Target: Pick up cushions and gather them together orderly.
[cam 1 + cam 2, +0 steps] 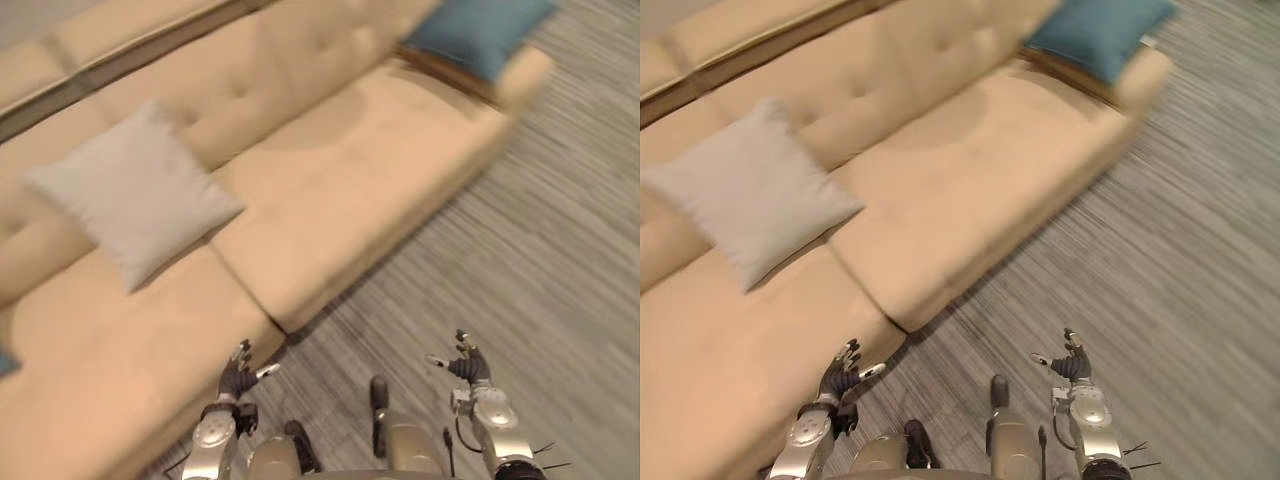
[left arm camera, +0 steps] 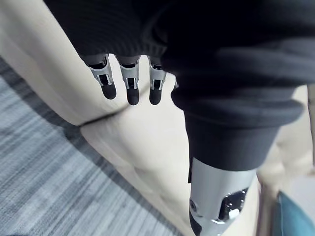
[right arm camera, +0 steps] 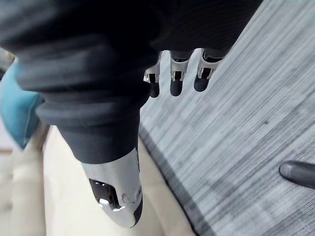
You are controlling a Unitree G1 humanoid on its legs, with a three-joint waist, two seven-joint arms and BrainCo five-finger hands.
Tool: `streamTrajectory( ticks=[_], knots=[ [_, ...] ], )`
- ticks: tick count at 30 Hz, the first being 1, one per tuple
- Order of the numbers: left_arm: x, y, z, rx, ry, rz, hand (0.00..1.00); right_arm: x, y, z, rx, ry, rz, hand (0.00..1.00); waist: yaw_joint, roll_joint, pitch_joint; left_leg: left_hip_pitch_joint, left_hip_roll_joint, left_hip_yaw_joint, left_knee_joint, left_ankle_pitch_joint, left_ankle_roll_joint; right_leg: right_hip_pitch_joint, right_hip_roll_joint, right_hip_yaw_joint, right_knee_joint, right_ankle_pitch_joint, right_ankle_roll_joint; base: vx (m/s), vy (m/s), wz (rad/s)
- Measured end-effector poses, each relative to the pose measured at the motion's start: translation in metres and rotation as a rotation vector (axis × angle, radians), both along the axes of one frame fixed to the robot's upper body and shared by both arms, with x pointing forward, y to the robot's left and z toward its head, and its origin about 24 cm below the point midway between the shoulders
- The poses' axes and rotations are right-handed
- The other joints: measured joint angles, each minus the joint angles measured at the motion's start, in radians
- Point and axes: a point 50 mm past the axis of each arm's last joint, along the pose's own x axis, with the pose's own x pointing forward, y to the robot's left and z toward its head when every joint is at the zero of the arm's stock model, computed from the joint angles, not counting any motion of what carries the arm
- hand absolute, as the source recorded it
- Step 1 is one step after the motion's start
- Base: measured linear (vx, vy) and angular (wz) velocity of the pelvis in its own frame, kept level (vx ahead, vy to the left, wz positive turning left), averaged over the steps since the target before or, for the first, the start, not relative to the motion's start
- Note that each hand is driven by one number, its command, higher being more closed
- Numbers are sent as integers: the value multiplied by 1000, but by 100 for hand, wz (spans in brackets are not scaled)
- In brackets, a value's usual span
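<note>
Empty hands low in the frame, two cushions lying well apart on the sofa.

At the bottom of the frame, the left hand [image 1: 238, 375] hovers by the front edge of the beige sofa [image 1: 340, 190], fingers loosely spread and holding nothing. The right hand [image 1: 468, 365], lower right, hangs over the grey striped carpet [image 1: 545, 250], likewise relaxed and empty. Farther up, at centre left, a pale cushion [image 1: 135, 195] stands on one edge on the seat, leaning against the tufted backrest. At the upper right of the frame, a teal cushion [image 1: 478, 32] lies on the sofa's far end.
</note>
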Motion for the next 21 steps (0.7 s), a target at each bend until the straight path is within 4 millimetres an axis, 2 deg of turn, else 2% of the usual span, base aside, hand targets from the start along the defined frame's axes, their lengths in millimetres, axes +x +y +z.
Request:
streamTrajectory(
  ticks=[1, 2, 3, 4, 5, 6, 7, 8, 9, 10, 11, 12, 13, 14, 15, 16, 17, 18, 19, 20, 21],
  knots=[
    [0, 0, 0, 4, 2, -4, 0, 0, 3, -2, 3, 11, 9, 0, 6, 8, -1, 44, 17, 75, -7, -13, -21, 13, -38, -158, 29, -16, -23, 113, -132, -258],
    [0, 1, 0, 11, 3, -7, 0, 0, 9, -4, 9, 17, 31, 0, 13, 5, -2, 89, 22, 147, -13, -29, -49, 17, -46, -229, 49, -9, -10, 121, -168, -259],
    [0, 1, 0, 13, 5, -12, 0, -1, 10, -4, 9, 20, 38, 0, 14, 5, -3, 100, 26, 159, -12, -35, -58, 9, -37, -220, 51, 1, 7, 136, -219, -244],
    [0, 0, 0, 18, 7, -28, 0, -1, 12, -5, 9, 26, 45, 0, 13, 16, -3, 115, 52, 165, 8, -57, -81, -16, 10, -151, 66, -18, 20, 187, -186, -204],
    [3, -2, 1, 15, 0, -31, 0, -4, 13, -7, 8, 36, 51, 0, -1, 22, -3, 128, 96, 161, 94, -59, -98, -28, 64, -93, 90, -51, 13, 238, -182, -187],
    [6, -2, 2, 14, -4, -33, 0, -6, 14, -9, 9, 43, 58, 0, -4, 23, -4, 124, 126, 148, 153, -57, -96, -25, 83, -76, 94, -61, 9, 332, -195, -162],
    [11, -7, 4, 9, -17, -48, 0, -10, 15, -12, 8, 60, 62, 0, -2, 24, -3, 97, 196, 81, 319, -25, -33, -9, 128, -32, 100, -72, -3, 274, -172, -124],
    [12, -10, 4, 2, -20, -52, 0, -13, 16, -14, 8, 71, 61, 0, -3, 27, 0, 47, 236, -29, 470, 38, 91, 21, 161, 2, 91, -89, -15, 404, -170, -164],
    [11, -17, 3, -9, -13, -62, 0, -15, 19, -17, 6, 87, 70, 0, 5, 26, 10, -52, 206, -263, 657, 35, 88, 76, 189, 66, 86, -110, -24, 332, -60, -127],
    [11, -18, 3, -10, -13, -67, 0, -16, 19, -18, 5, 93, 69, 0, 10, 22, 14, -78, 174, -323, 690, 17, 59, 90, 189, 87, 88, -119, -23, 485, 5, -150],
    [10, -21, 2, -14, -8, -75, 0, -18, 21, -22, 3, 120, 71, 0, 36, 9, 24, -160, 59, -480, 725, -16, 11, 138, 188, 157, 80, -137, -17, 287, 41, -100],
    [9, -21, 1, -14, -7, -73, 0, -19, 21, -24, 4, 127, 72, 0, 45, 6, 28, -183, 28, -511, 715, -21, 7, 156, 188, 174, 72, -142, -11, 368, 61, -112],
    [5, -21, 0, -14, 0, -68, 0, -22, 21, -26, 7, 143, 71, 0, 59, 0, 34, -247, -25, -561, 664, -27, 7, 196, 188, 206, 47, -150, -2, 298, 77, -61],
    [3, -20, -1, -13, 7, -65, 0, -21, 23, -27, 10, 143, 75, 0, 61, 6, 38, -295, -59, -580, 609, -28, 9, 225, 188, 221, 26, -156, 7, 454, 131, -68],
    [-1, -20, -3, -16, 15, -62, 0, -18, 23, -26, 6, 139, 84, 0, 75, 13, 39, -341, -105, -593, 479, -23, 1, 255, 188, 252, -3, -162, 16, 389, 135, -58],
    [-3, -20, -4, -17, 19, -59, 0, -16, 24, -25, 2, 139, 92, 0, 85, 13, 40, -358, -129, -597, 388, -15, -13, 267, 186, 272, -16, -166, 23, 410, 167, -73],
    [-6, -20, -5, -20, 25, -50, 0, -12, 24, -25, 4, 140, 91, 0, 109, 19, 39, -363, -161, -605, 215, 19, -52, 291, 186, 300, -42, -172, 37, 425, 193, -75],
    [-8, -18, -6, -15, 33, -41, 0, -8, 25, -25, 6, 138, 88, 0, 133, 25, 36, -364, -176, -611, 72, 109, -33, 312, 193, 326, -55, -193, 63, 435, 197, -80],
    [-11, -16, -7, -8, 40, -31, 0, -7, 28, -26, 13, 141, 90, 0, 147, 16, 31, -358, -180, -612, 85, 152, 7, 319, 190, 351, -47, -214, 72, 504, 228, -70],
    [-12, -12, -7, 2, 45, -24, 0, -5, 33, -26, 26, 139, 95, 0, 164, -17, 16, -360, -213, -589, 132, 123, 74, 321, 157, 373, -13, -263, 101, 452, 191, -41],
    [-15, -11, -9, 5, 55, -19, 0, -9, 35, -28, 33, 149, 94, 0, 162, -47, 5, -359, -229, -577, 146, 82, 79, 311, 135, 375, 42, -289, 135, 631, 195, -13]
  ],
)
